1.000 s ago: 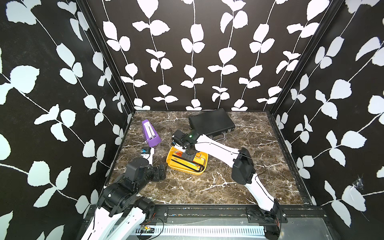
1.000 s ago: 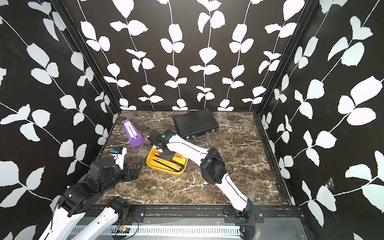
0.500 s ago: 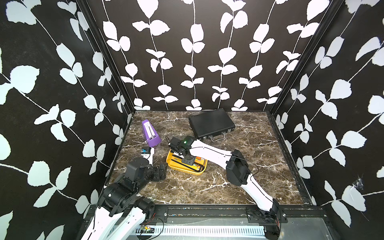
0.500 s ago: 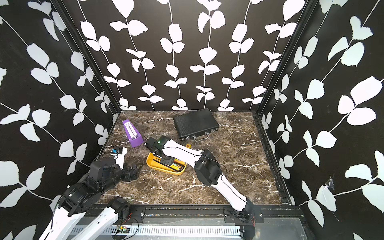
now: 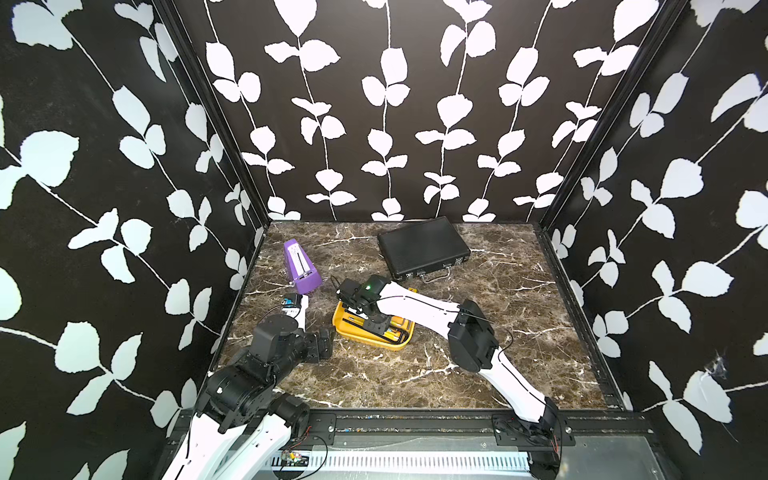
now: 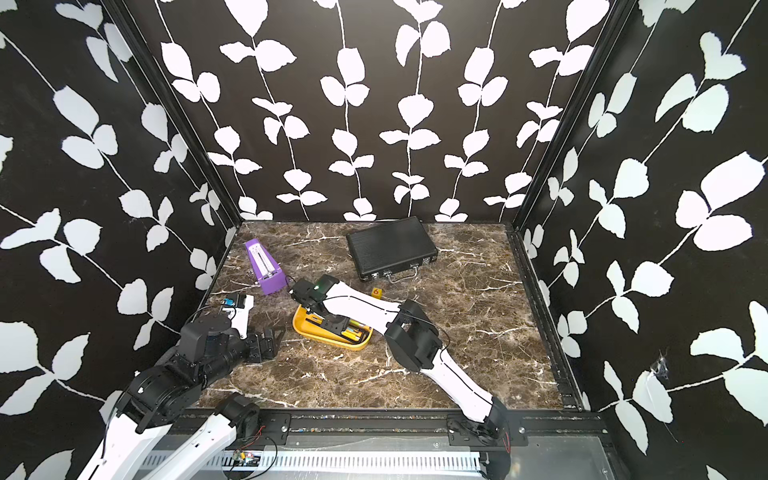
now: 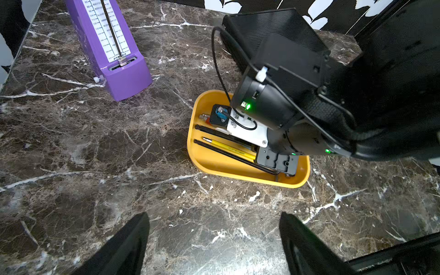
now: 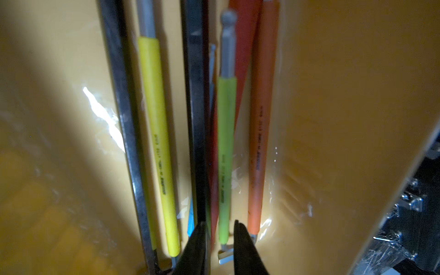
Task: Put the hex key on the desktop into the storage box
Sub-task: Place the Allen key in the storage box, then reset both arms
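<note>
The storage box (image 5: 365, 338) (image 6: 328, 341) (image 7: 214, 166) is a shallow yellow tray on the brown marble desktop (image 5: 415, 374). My right gripper (image 5: 376, 324) (image 8: 220, 225) reaches down into it, open by a narrow gap. A green-sleeved hex key (image 8: 226, 142) lies on the tray floor, its bent end between the fingertips, and neither pad presses it. Yellow (image 8: 157, 142), orange (image 8: 259, 142) and black (image 8: 123, 119) hex keys lie beside it. My left gripper (image 5: 322, 347) (image 7: 213, 215) hovers wide open left of the tray, holding nothing.
A purple metronome (image 5: 301, 268) stands at the back left. Behind the tray lies a flat black ribbed case (image 5: 422, 247) with a handle. A small yellow tag (image 6: 376, 292) sits on the marble behind my right forearm. Patterned walls close in three sides.
My right gripper came forward from the tray's far edge and sank into the tray, then its jaws parted slightly. The left arm has not moved.
</note>
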`<state>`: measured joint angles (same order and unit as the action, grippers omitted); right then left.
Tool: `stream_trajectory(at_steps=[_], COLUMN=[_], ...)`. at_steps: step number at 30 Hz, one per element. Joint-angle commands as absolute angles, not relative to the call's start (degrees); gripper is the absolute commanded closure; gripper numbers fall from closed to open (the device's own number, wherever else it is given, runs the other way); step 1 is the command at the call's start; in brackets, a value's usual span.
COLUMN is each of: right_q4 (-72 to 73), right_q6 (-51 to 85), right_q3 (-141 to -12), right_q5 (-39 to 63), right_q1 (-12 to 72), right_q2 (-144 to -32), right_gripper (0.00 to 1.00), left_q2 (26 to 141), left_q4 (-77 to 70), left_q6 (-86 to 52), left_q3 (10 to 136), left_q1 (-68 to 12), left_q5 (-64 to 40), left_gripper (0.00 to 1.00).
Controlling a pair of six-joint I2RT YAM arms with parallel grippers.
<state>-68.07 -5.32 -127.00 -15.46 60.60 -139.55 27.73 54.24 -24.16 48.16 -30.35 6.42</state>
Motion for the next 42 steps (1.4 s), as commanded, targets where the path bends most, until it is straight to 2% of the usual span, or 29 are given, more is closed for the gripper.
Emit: stream_trajectory(at_steps=[1, 6, 8, 9, 10, 11, 16, 18, 21, 23, 25, 27, 30, 33, 37, 40, 42], right_q4=[-68.9, -67.7, -65.3, -63.1, -60.8, -58.6, -42.6, -37.0, -33.4, -29.0, -24.3, -19.0, -2.1, 11.4, 5.5, 14.5, 11.4], right_q6=[-3.5, 0.1, 2.4, 3.7, 5.3, 6.8, 17.2, 20.5, 25.1, 24.8, 25.7, 26.7, 20.1, 13.6, 10.4, 5.5, 5.6], right_q3=[-126.2, -127.3, -125.9, -124.1, -122.1, -119.8, -100.6, -92.2, -82.2, -73.3, -64.6, -56.4, -43.4, -36.2, -44.1, -42.7, -43.9], right_q5=[-16.2, -17.4, -17.1, -17.1, -16.6, -15.8, -11.5, -16.6, -31.8, -35.4, -38.3, -40.1, -44.9, -43.6, -35.5, -35.8, -36.1], right_q1=[60.9, 59.4, 57.8, 56.5, 55.0, 53.4, 41.6, 38.0, 34.9, 31.9, 27.6, 23.4, 20.4, 17.7, 14.1, 13.4, 12.5], right_q2=[-137.1, -130.5, -125.7, -122.4, -119.2, -116.1, -96.0, -87.7, -79.3, -74.9, -71.2, -68.8, -68.5, -73.9, -81.6, -84.1, -84.3], right_gripper=[0.7, 0.61, 0.56, 0.53, 0.26, 0.02, 0.01, 0.01, 0.01, 0.01, 0.01, 0.01, 0.01, 0.01, 0.01, 0.01, 0.01], left_q2=[28.2, 28.4, 29.2, 30.0, 31.1, 32.2, 39.8, 42.4, 46.7, 50.0, 53.5, 54.3, 54.2, 56.9, 62.2, 65.1, 67.5], left_q4=[53.4, 52.1, 51.1, 50.5, 50.2, 49.9, 49.0, 47.7, 46.6, 46.7, 47.1, 41.0, 22.9, 7.1, 0.6, -8.6, -13.7], left_q6=[-24.0, -25.3, -25.9, -26.0, -26.0, -26.0, -24.2, -23.0, -21.7, -22.4, -25.7, -21.6, -8.8, 0.8, 0.9, 3.0, 3.5], left_q3=[48.0, 47.9, 48.6, 49.2, 50.2, 51.1, 56.1, 56.9, 58.0, 59.1, 59.9, 57.8, 48.5, 39.6, 34.7, 30.3, 29.1], left_q1=[-30.6, -30.6, -30.6, -30.6, -30.5, -30.6, -30.5, -30.5, -30.6, -30.5, -30.5, -30.3, -30.1, -28.1, -21.0, -18.0, -15.9], left_q5=[6.3, 7.4, 8.2, 8.6, 9.1, 9.8, 13.6, 14.1, 16.7, 22.7, 33.9, 39.2, 44.0, 47.5, 42.1, 39.1, 37.7], left_gripper=[0.14, 0.13, 0.11, 0.07, 0.01, 0.01, 0.01, 0.01, 0.01, 0.01, 0.01, 0.01, 0.01, 0.01, 0.01, 0.01, 0.01])
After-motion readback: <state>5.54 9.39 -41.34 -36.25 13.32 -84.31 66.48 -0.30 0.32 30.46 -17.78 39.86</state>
